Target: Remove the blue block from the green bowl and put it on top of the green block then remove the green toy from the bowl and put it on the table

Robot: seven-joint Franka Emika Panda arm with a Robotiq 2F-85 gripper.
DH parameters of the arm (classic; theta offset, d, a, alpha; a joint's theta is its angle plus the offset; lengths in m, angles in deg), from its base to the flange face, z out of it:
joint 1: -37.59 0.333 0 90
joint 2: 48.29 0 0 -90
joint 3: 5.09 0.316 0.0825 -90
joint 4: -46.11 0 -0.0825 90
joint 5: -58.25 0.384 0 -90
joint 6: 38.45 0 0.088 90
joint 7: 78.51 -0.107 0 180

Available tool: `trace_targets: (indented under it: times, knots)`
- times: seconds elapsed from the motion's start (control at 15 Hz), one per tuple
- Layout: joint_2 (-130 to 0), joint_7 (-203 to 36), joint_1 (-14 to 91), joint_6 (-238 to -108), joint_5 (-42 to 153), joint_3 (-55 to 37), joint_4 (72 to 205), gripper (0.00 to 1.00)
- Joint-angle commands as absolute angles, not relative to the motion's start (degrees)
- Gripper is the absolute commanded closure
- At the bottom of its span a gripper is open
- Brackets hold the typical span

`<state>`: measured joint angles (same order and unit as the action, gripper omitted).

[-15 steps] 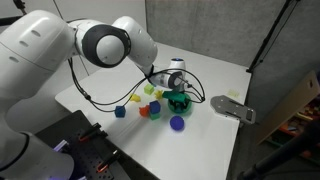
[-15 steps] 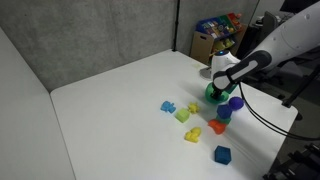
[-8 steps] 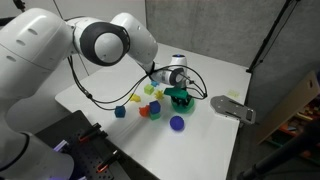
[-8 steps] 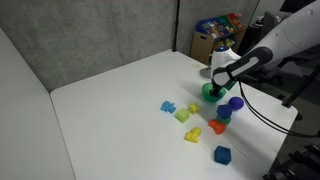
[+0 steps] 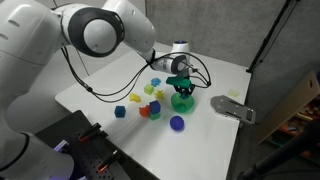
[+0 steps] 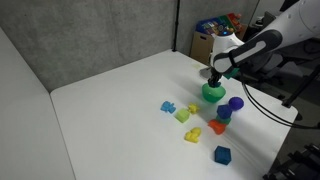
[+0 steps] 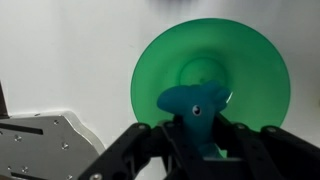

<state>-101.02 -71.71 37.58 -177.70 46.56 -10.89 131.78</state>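
My gripper (image 7: 197, 138) is shut on the green toy (image 7: 195, 104), a small teal-green animal figure with an eye. It holds the toy just above the green bowl (image 7: 250, 70), whose inside looks empty in the wrist view. In both exterior views the gripper (image 5: 180, 84) (image 6: 213, 77) hangs over the bowl (image 5: 183, 102) (image 6: 212, 95) on the white table (image 5: 200, 135) (image 6: 120, 110). One dark blue cube (image 5: 120, 112) (image 6: 222, 154) lies on the table away from the bowl. Another blue piece (image 6: 223, 114) sits among the blocks by the bowl; it rests on a green block.
A round purple thing (image 5: 177, 123) (image 6: 235, 103) lies beside the bowl. Red, yellow-green, yellow and cyan blocks (image 5: 148, 108) (image 6: 185, 113) are scattered nearby. A grey metal plate (image 5: 232, 108) (image 7: 40, 145) lies at the table edge next to the bowl.
My gripper was down in the bowl and has risen out of it with the green toy held between its fingers. The bowl has shifted slightly and the blocks have stayed in place.
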Motion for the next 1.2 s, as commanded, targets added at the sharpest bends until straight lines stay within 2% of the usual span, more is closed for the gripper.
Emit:
trace_targets:
  times: [0.0, 0.67, 1.13]
  knots:
    - [-95.5, -70.64, 36.72, -176.74, 47.71, -8.45, 135.59, 0.91]
    - [-87.92, -67.38, 39.59, -175.82, 49.75, 0.31, 142.25, 0.91]
    - [-84.85, -61.43, 40.25, -169.82, 53.62, 5.56, 147.85, 0.91]
